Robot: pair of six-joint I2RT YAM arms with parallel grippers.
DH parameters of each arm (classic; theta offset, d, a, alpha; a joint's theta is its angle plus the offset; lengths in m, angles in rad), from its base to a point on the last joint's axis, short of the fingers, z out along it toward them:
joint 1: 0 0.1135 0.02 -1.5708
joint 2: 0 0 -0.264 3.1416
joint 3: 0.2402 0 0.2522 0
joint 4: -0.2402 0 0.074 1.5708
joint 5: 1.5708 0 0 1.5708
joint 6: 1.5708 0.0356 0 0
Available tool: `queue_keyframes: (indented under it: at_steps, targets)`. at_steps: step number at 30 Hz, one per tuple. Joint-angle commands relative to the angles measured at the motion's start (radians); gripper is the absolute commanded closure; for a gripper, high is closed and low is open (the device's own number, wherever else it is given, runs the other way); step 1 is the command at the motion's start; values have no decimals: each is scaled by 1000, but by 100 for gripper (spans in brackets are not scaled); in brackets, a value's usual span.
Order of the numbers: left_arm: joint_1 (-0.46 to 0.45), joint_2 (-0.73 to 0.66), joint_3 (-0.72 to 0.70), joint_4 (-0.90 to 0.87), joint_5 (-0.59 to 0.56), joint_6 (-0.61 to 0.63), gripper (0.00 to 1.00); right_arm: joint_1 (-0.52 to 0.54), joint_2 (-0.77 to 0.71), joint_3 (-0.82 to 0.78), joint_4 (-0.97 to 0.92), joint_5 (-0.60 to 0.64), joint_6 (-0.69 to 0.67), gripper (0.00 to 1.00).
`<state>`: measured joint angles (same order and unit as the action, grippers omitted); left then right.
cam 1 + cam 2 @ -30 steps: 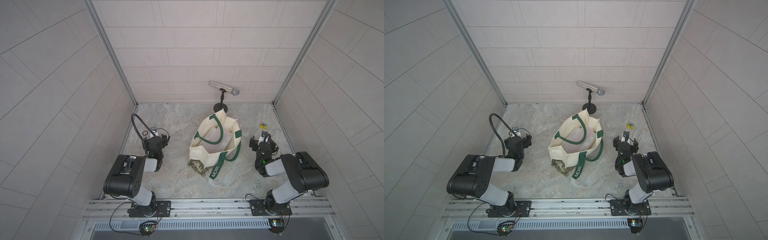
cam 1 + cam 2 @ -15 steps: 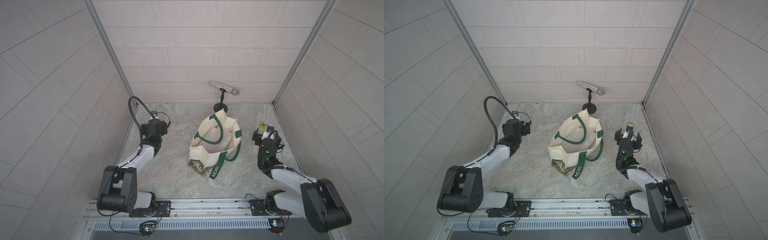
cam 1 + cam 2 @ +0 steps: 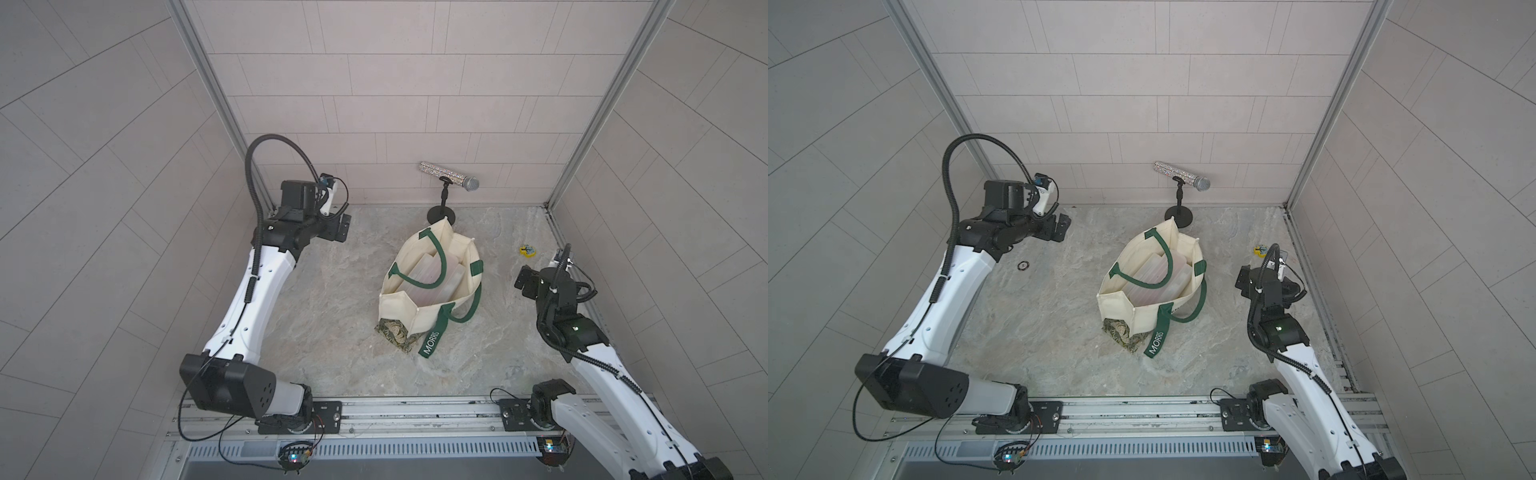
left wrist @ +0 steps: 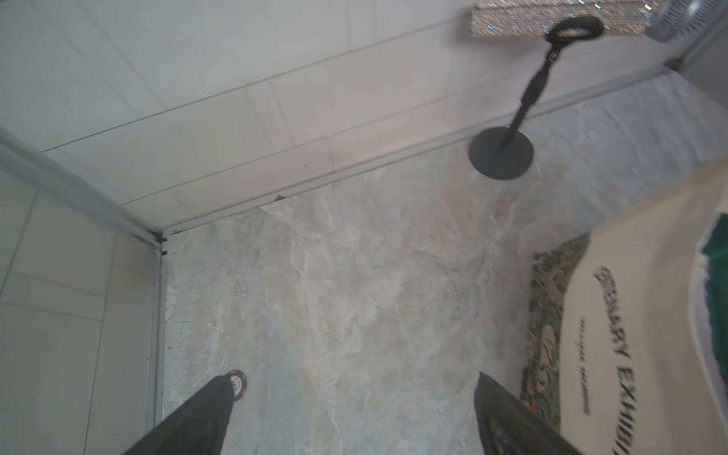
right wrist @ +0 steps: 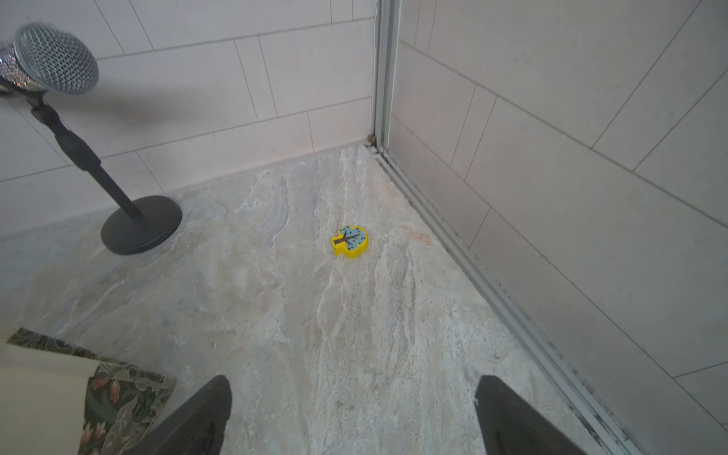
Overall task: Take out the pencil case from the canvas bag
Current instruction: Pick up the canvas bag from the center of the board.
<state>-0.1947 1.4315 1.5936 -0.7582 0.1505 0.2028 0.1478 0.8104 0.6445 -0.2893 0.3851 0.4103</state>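
The canvas bag (image 3: 399, 307) (image 3: 1115, 305) stands open in the middle of the floor, cream with green handles, a "MORRIS" strap (image 3: 432, 343) and a leafy base. The pencil case (image 3: 432, 274) shows as a pale translucent flat shape inside the bag's mouth, partly under a handle. My left gripper (image 3: 343, 224) (image 3: 1061, 226) hangs open well to the bag's back left. In the left wrist view the left gripper (image 4: 354, 378) holds only bare floor between its fingers. My right gripper (image 3: 524, 282) (image 3: 1245, 282) is open to the right of the bag, and in the right wrist view the right gripper (image 5: 352, 378) is empty too.
A glittery microphone (image 3: 449, 176) on a black stand (image 3: 441, 214) stands just behind the bag near the back wall. A yellow tree-shaped toy (image 3: 528, 250) (image 5: 350, 242) lies at the right. A poker chip (image 3: 1022, 265) (image 4: 238, 384) lies at the left. Tiled walls close in three sides.
Both arms have unfolded from their tucked pose and risen. The left gripper swung up toward the back left corner and the right one stayed about where it was, to the right of the bag. The bag stayed put.
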Motion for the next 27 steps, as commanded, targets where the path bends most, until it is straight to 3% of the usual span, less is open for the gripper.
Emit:
queue_keyframes:
  at_steps: [1, 5, 8, 18, 23, 27]
  targets:
    - [-135, 20, 86, -281, -16, 178, 0, 1, 59, 70, -251, -111, 76, 1]
    - [-305, 50, 223, -439, -56, 285, 0, 2, 102, 112, -315, -206, 62, 0]
    - [-384, 83, 307, -509, -36, 350, 0, 1, 88, 103, -298, -267, 60, 1]
    - [-497, 252, 457, -705, 10, 596, 2, 1, 56, 67, -260, -355, 93, 1]
    - [-537, 301, 514, -690, 57, 632, 3, 2, 51, 50, -261, -377, 104, 0]
    - [-598, 322, 500, -652, 16, 679, 4, 2, 43, 52, -268, -386, 104, 1]
